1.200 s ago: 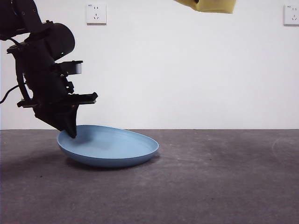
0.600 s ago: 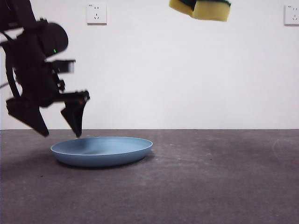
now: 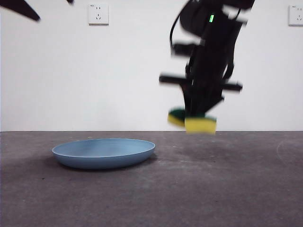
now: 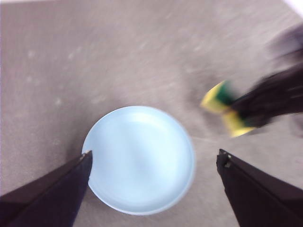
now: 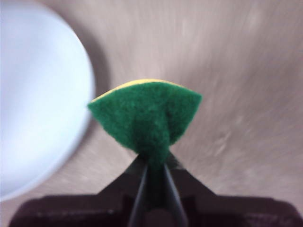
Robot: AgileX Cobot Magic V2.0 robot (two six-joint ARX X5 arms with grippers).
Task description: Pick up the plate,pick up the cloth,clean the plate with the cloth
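Observation:
The light-blue plate lies flat on the grey table, left of centre; the left wrist view shows the plate from above, and its edge appears in the right wrist view. My right gripper hangs just right of the plate, shut on the cloth, a yellow sponge with a green scouring face, folded between the jaws and held a little above the table. My left gripper is high above the plate, open and holding nothing; in the front view only its black tip shows at the top left corner.
A white wall rises behind the table, with one socket at upper left and another socket at upper right. Grey table surface stretches to the right and front of the plate.
The left gripper let go of the plate's rim and rose out of the front view; the plate settled flat. The right gripper came down with the sponge to just right of the plate.

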